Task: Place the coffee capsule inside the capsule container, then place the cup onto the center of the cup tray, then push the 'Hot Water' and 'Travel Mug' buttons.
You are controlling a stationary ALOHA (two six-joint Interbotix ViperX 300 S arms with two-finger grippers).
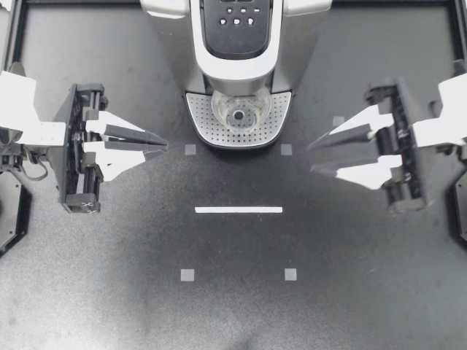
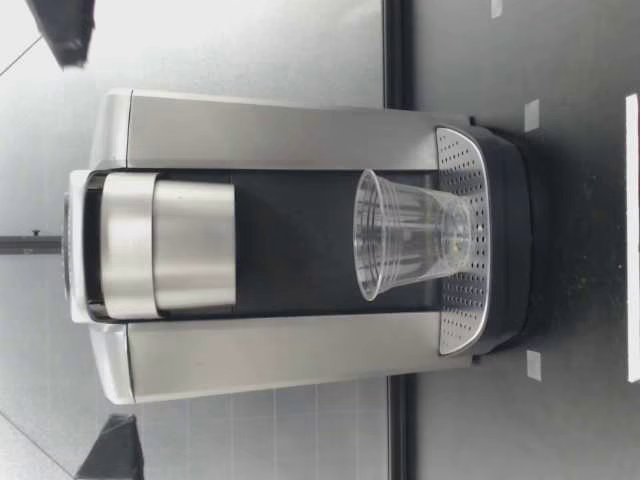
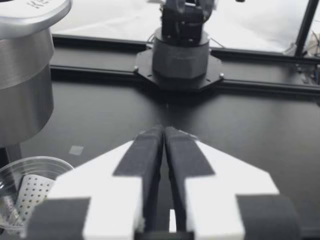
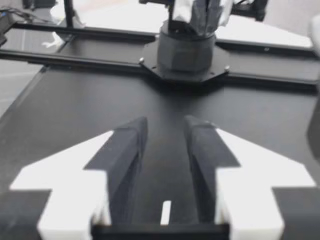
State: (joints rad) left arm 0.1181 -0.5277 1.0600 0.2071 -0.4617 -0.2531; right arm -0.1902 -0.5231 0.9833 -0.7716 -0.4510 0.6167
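A clear plastic cup (image 1: 239, 113) stands upright on the perforated cup tray (image 1: 204, 120) of the silver coffee machine (image 1: 237, 44). The low view shows the cup (image 2: 410, 235) on the tray (image 2: 462, 160) under the brew head. The machine's buttons (image 1: 237, 20) sit on its dark top panel. My left gripper (image 1: 162, 148) is shut and empty, left of the tray. My right gripper (image 1: 314, 157) is open and empty, right of the tray. In the left wrist view the cup (image 3: 25, 182) lies beside the shut gripper (image 3: 164, 131). Nothing sits between the fingers of the right gripper (image 4: 165, 122). No capsule is visible.
A white tape strip (image 1: 238, 209) and small grey squares (image 1: 187, 275) mark the black table in front of the machine. Each wrist view faces the other arm's base (image 3: 180, 55) across the table.
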